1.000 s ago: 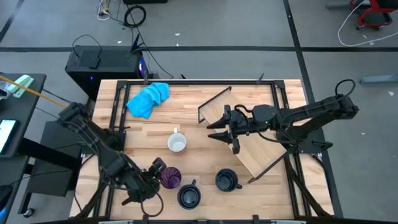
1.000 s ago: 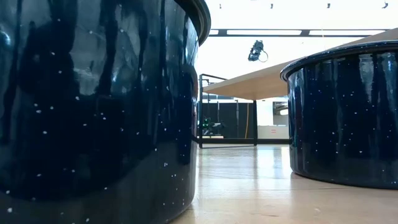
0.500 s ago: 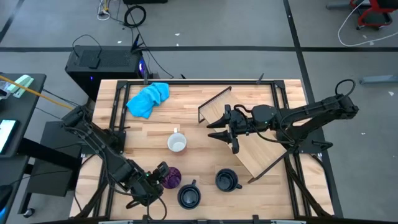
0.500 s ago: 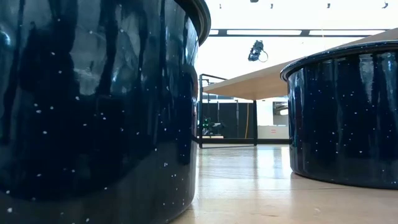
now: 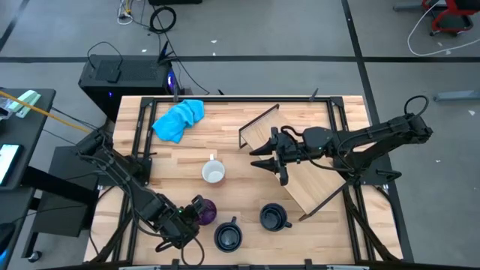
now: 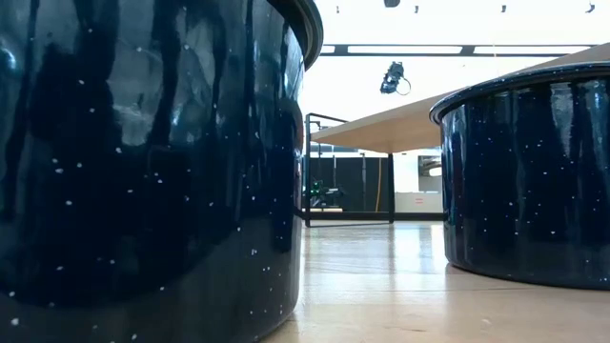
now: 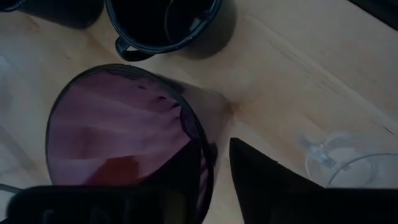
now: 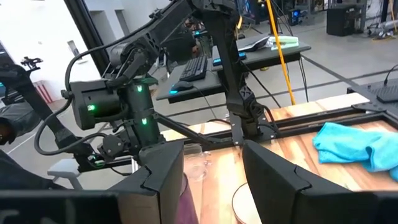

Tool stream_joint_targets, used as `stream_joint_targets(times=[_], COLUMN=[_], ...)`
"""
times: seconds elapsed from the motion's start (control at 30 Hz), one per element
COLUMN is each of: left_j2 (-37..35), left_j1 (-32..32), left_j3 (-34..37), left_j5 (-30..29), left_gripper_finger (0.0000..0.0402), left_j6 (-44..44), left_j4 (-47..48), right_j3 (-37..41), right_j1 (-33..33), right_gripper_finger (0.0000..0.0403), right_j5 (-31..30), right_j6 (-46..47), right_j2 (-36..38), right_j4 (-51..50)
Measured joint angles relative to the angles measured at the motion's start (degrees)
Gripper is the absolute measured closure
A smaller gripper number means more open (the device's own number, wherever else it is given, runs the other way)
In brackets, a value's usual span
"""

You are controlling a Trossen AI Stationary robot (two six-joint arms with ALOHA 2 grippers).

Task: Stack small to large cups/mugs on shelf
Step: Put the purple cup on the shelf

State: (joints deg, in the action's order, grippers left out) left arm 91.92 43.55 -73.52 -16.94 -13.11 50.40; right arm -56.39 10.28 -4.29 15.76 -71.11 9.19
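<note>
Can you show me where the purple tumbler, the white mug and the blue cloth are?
purple tumbler point(image 5: 207, 213): high view, on its open mouth.
white mug point(image 5: 214, 174): high view, inside its round opening.
blue cloth point(image 5: 178, 120): high view, middle of the crumpled fabric.

"Where is the left arm?"
"It bends low over the near edge, and the left gripper point(image 5: 196, 209) has one finger point(image 7: 261, 186) on each side of a rim."
"And the other?"
"The right gripper point(image 5: 268, 156) hangs mid-table, its fingers point(image 8: 273, 177) apart."
</note>
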Motion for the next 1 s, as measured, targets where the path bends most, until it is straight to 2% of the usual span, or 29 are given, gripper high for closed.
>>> stream_joint_targets(times=[0.3, 0.47, 0.73, 1.0], left_j2=[0.0, 0.0, -0.1, -3.7], left_j1=[-0.3, -2.4, -4.9, -5.8], left_j3=[-0.3, -1.9, -2.2, -2.4], left_j5=[0.3, 3.0, 5.5, 6.6], left_gripper_finger=[0.0365, 0.0388, 0.0389, 0.0389], left_j6=[1.7, 3.1, 3.3, 2.1], left_j4=[0.6, 1.4, 3.4, 4.3], right_j3=[0.0, 0.0, 0.0, 0.0], right_j1=[0.0, 0.0, 0.0, 0.0], right_gripper_finger=[0.0231, 0.0231, 0.0231, 0.0231], right_j5=[0.0, 0.0, -0.1, -0.2], right_j6=[0.6, 0.6, 0.8, 1.1], right_j2=[0.0, 0.0, -0.2, -0.9], right_j4=[-0.2, -0.2, -0.1, -0.2])
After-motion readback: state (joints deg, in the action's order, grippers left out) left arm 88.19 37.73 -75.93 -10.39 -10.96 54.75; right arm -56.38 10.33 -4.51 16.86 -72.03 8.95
